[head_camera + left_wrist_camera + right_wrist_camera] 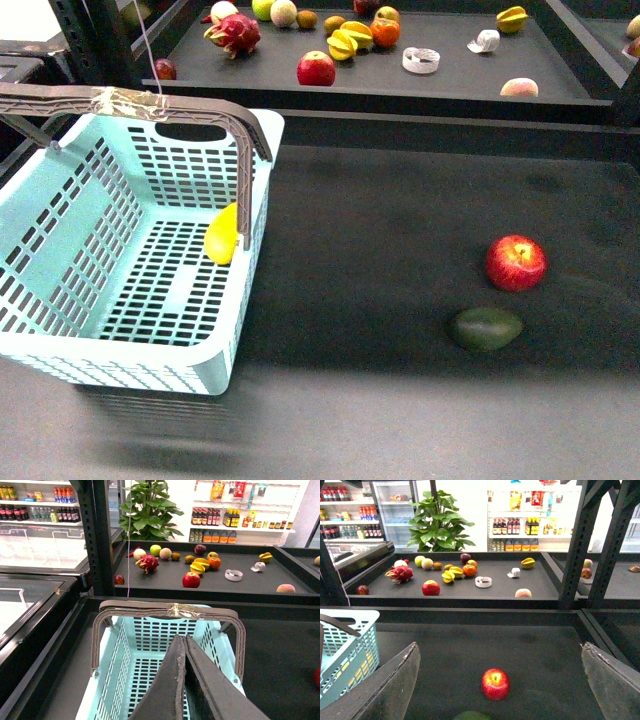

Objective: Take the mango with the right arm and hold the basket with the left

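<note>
Mango (222,236) in basket (60,210), left end effector (184,680) closed empty, right end effector (500,680) open

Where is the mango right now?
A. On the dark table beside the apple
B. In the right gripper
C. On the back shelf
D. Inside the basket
D: the front view shows the yellow mango lying inside the basket, against its right-hand wall, below the handle.

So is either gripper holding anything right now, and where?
Nothing held. Left gripper is shut empty above the basket; right gripper is open over the apple.
</note>
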